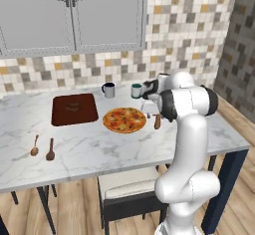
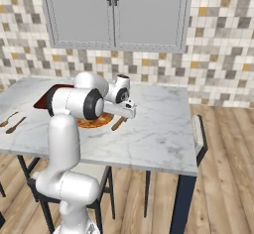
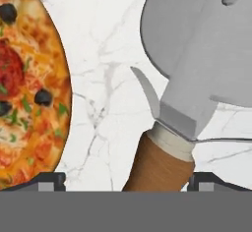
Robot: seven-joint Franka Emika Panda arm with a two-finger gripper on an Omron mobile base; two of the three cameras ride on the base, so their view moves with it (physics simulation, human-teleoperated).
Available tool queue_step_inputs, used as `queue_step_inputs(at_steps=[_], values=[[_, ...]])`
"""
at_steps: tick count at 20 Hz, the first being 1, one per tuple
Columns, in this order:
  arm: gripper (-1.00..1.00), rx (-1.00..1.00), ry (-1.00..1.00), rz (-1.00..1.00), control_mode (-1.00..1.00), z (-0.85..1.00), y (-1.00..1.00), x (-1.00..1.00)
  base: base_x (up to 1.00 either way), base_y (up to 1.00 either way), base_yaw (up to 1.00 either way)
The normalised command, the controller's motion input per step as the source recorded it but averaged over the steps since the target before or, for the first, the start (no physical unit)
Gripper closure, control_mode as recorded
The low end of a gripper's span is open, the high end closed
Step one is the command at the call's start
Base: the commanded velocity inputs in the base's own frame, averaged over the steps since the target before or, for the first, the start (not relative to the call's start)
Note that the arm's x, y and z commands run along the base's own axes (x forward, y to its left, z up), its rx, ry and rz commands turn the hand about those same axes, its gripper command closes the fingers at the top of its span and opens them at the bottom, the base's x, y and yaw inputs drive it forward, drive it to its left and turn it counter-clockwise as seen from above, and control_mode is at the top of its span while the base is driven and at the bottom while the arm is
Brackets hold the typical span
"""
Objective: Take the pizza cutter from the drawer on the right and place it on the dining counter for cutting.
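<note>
One pizza cutter (image 3: 182, 103), one pizza (image 1: 124, 120), two wooden spoons (image 1: 43, 148), two mugs (image 1: 108, 89)

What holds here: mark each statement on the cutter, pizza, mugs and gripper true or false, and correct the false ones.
1. The pizza cutter lies on the dining counter beside the pizza. True.
2. The gripper is clamped on the cutter's handle. False: in the hand view its fingertips stand wide apart on either side of the handle, so it is open.
3. The cutter's blade rests on top of the pizza. False: bare marble shows between blade and pizza.
4. Two wooden spoons lie at the counter's left end in the left base view. True.
5. The two mugs stand on the brown board. False: they stand on the marble behind the pizza.
</note>
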Motion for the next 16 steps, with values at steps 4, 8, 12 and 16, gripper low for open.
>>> queue_step_inputs(at_steps=[4, 8, 12, 16], values=[[-1.00, 0.00, -0.02, 0.00, -1.00, 0.44, 0.00, -0.43, 0.00, 0.00, 0.00], [-1.00, 0.00, -0.02, 0.00, -1.00, 0.44, 0.00, -0.55, 0.00, 0.00, 0.00], [-1.00, -0.01, 0.00, 0.00, -1.00, 0.47, 0.00, -0.62, 0.00, 0.00, 0.00], [-1.00, -0.03, 0.00, 0.00, -1.00, 0.54, 0.05, -0.75, 0.00, 0.00, 0.00]])
